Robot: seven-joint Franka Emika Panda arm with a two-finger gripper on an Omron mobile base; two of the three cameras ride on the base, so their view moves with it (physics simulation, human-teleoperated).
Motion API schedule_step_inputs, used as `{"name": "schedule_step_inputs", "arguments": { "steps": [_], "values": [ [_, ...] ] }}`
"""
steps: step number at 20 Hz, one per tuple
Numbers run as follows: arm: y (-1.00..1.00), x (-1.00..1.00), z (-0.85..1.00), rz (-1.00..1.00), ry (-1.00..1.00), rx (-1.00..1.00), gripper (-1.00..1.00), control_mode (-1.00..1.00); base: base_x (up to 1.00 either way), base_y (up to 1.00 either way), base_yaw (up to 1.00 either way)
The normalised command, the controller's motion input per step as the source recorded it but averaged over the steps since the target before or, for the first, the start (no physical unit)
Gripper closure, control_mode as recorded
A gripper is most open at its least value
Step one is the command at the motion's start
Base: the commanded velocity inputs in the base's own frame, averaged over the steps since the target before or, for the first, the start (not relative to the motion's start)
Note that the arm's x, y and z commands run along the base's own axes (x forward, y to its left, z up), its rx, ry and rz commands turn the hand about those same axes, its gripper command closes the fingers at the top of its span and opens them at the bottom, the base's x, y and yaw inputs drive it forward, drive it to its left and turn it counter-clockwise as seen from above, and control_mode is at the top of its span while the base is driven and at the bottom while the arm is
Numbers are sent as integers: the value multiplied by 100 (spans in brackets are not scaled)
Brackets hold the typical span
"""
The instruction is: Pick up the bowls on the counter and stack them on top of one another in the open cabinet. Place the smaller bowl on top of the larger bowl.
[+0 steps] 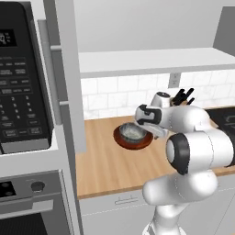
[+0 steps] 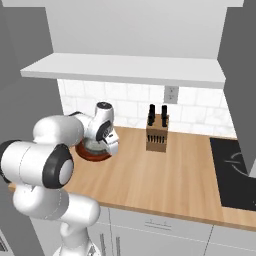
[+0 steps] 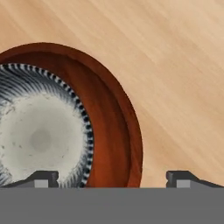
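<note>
Two bowls nested on the counter (image 2: 165, 175): smaller bowl (image 3: 41, 135) inside larger bowl (image 3: 116, 127). Gripper (image 3: 112, 178) spread wide, empty, straddling the brown rim at 3 o'clock. Open cabinet (image 1: 151, 62) shelf bare; nothing moved up yet.

you're looking at a glossy white arm (image 1: 197, 151) built of fat rounded segments, each joint ringed by a dark band. a black disc caps the big elbow joint. the wrist (image 2: 102, 125) ends in a white housing with a dark top. two small dark grey finger tips (image 3: 41, 178) are blocky and square-edged.
</note>
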Motion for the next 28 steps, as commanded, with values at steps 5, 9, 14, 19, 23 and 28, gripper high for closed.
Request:
{"name": "schedule_step_inputs", "arguments": {
  "steps": [5, 9, 14, 19, 23, 28],
  "values": [
    [1, 0, -44, 7, 0, -18, -100, -100, 0, 0, 0],
    [0, 0, -46, 6, 0, -9, -100, -100, 0, 0, 0],
    [0, 0, -27, 3, -2, -1, -100, -100, 0, 0, 0],
    [0, 5, -11, 0, -6, 5, 100, -100, 0, 0, 0],
    [0, 0, 0, 0, 0, 0, 100, -100, 0, 0, 0],
    [0, -1, 10, 0, 0, 0, 100, -100, 0, 0, 0]
  ]
}}
